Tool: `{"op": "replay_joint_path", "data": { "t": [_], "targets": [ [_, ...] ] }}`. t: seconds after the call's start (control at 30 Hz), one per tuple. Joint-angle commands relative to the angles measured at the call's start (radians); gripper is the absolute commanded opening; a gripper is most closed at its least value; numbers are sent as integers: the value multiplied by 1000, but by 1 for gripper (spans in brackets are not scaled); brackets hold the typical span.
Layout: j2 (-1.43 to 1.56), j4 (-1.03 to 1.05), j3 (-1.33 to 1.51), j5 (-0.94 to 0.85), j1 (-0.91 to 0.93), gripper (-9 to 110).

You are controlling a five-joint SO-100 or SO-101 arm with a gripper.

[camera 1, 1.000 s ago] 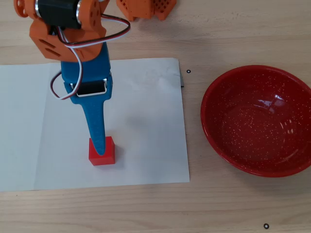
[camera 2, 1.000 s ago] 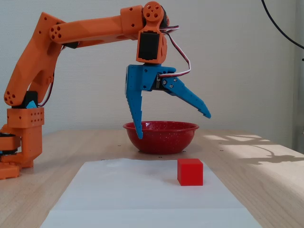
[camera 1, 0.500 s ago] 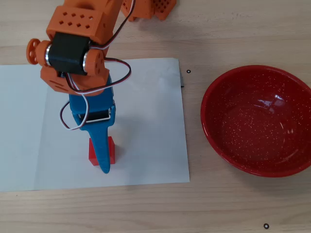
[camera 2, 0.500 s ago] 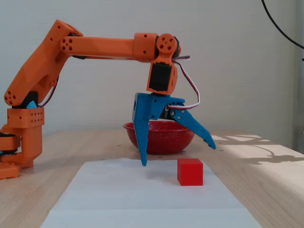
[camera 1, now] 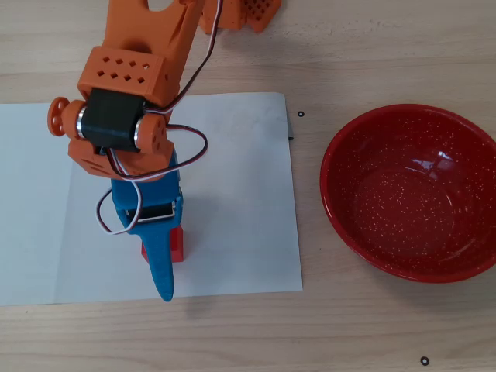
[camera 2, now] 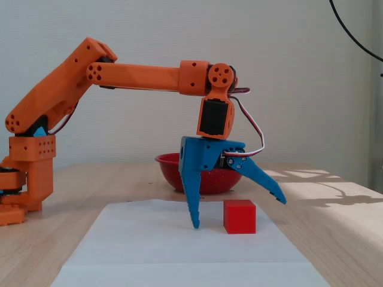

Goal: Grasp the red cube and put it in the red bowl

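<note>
The red cube (camera 2: 240,217) rests on a white paper sheet (camera 1: 232,170). In the overhead view the cube (camera 1: 177,243) is mostly covered by the arm, with only a sliver of its left side and more of its right showing. My blue gripper (camera 2: 239,213) hangs open just above the sheet and straddles the cube. One finger's tip is down near the paper left of the cube in the fixed view, and the other finger is spread out to the cube's right, higher up. From above, the gripper (camera 1: 159,262) points toward the sheet's near edge. The red bowl (camera 1: 411,194) stands empty to the right of the sheet, and the bowl (camera 2: 170,171) shows behind the gripper.
The orange arm base (camera 2: 27,179) stands at the left of the fixed view. The wooden table (camera 1: 349,325) extends around the sheet. Orange parts (camera 1: 232,12) sit at the top edge of the overhead view.
The arm has reached out and dropped lower. The open gripper went from hanging above and behind the cube to straddling it near the paper. Cube and bowl have not moved.
</note>
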Motion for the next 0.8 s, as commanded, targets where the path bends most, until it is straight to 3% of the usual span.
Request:
{"op": "replay_joint_path", "data": {
  "t": [0.0, 0.33, 0.77],
  "targets": [
    [48, -15, -126, 9, 18, 68],
    [2, 9, -178, 8, 23, 66],
    [8, 34, -218, 29, 11, 46]
  ]
}}
